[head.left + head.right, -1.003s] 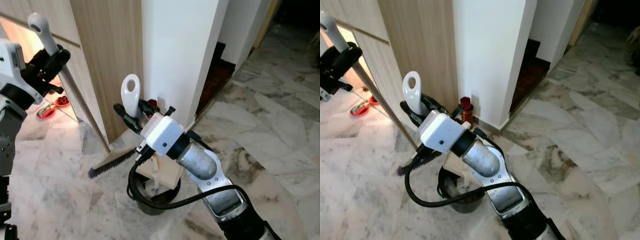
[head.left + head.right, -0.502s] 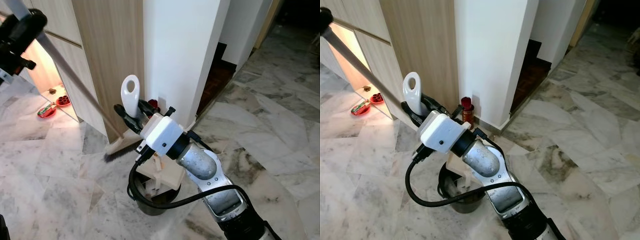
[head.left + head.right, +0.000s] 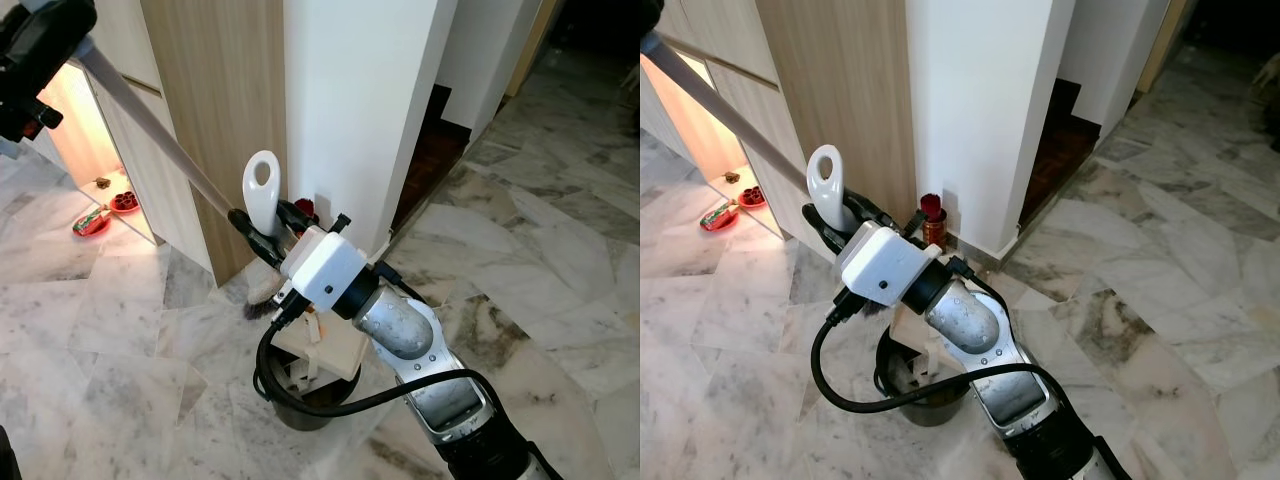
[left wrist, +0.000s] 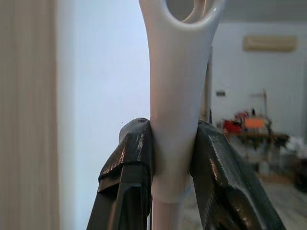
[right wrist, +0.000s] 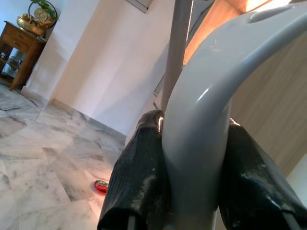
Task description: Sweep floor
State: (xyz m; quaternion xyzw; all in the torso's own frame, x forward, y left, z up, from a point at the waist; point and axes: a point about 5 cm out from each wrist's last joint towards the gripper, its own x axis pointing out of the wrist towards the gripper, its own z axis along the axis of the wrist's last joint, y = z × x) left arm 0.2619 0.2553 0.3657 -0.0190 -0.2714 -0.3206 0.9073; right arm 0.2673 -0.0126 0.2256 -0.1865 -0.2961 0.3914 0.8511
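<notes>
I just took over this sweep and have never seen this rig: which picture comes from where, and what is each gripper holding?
The two wide pictures come from the humanoid's head camera, looking down at a marble floor. The two close pictures come from cameras on its wrists. The left gripper is shut on the broom handle; the broom's bristles sit by the wooden cabinet. The right gripper is shut on the white dustpan handle, with the dustpan over a black bin.
</notes>
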